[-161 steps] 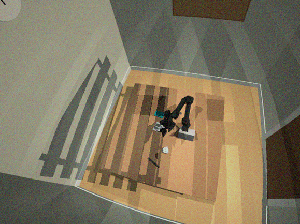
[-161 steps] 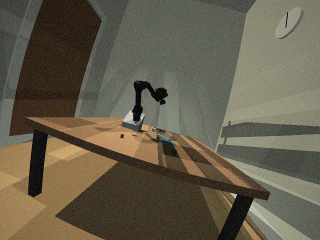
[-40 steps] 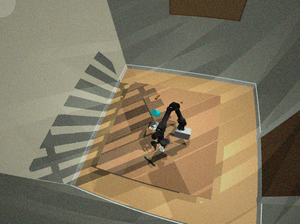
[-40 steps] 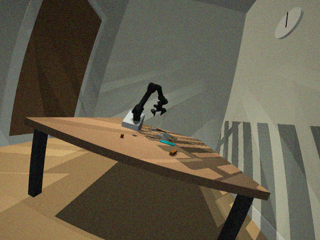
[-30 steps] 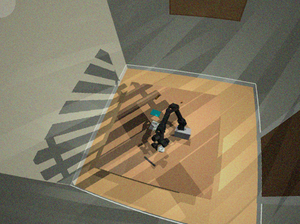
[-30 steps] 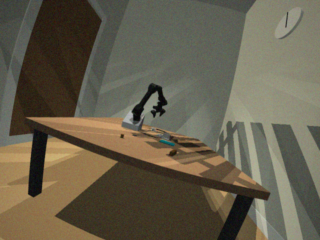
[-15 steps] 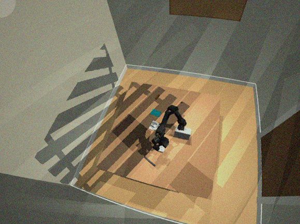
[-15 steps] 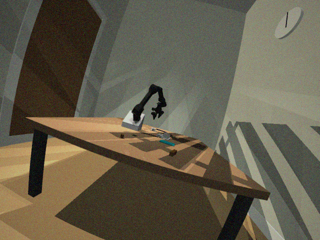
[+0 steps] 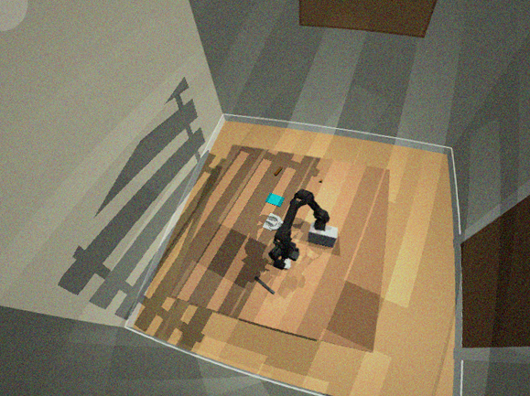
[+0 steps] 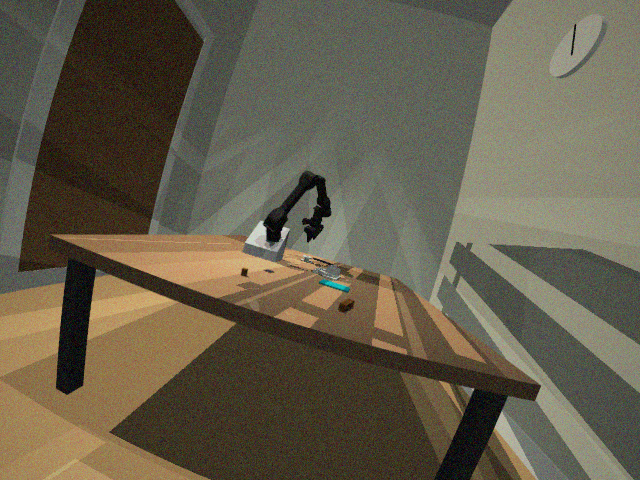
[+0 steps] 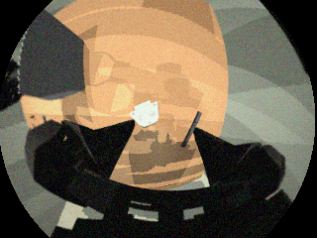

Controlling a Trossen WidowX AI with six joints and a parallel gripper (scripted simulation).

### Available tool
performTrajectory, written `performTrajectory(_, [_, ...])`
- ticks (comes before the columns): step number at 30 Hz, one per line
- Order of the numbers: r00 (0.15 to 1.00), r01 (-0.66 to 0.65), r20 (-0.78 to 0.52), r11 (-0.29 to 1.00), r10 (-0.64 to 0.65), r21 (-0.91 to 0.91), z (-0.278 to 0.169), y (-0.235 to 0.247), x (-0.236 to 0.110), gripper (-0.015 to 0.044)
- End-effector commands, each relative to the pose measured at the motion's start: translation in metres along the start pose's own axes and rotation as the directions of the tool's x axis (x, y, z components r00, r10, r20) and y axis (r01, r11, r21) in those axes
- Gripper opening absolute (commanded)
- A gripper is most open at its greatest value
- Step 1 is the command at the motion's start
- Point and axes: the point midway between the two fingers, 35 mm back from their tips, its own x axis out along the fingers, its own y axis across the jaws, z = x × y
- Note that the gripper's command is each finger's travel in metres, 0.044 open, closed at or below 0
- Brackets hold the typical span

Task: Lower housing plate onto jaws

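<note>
My gripper (image 9: 286, 259) (image 10: 309, 230) (image 11: 165, 126) is open and empty, high above the table. A small white plate with small marks, seemingly the housing plate (image 9: 287, 263) (image 10: 306, 258) (image 11: 145, 113), lies on the table below it; in the wrist view it shows between the fingers, nearer the left fingertip. The pale assembly with curved parts, seemingly the base with the jaws (image 9: 272, 221) (image 10: 329, 272), lies apart from that plate, beside the cyan block. It is outside the wrist view. The stubs and pins are too small to make out.
A dark rod (image 9: 264, 284) (image 11: 191, 129) lies near the white plate. A cyan block (image 9: 274, 199) (image 10: 334, 285) and a brown block (image 9: 278, 170) (image 10: 346, 305) lie beyond the jaw assembly. The arm stands on a box (image 9: 321, 238) (image 10: 264, 250) (image 11: 52, 59). Shadows cross the table.
</note>
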Motion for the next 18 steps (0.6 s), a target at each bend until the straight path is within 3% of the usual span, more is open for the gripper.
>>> performTrajectory(1, [0.999, -0.046, -0.016, 0.996, 0.045, -0.074, -0.001, 0.004, 0.005, 0.044])
performTrajectory(18, [0.976, -0.219, -0.076, 0.901, 0.205, -0.374, -0.003, 0.019, 0.019, 0.044])
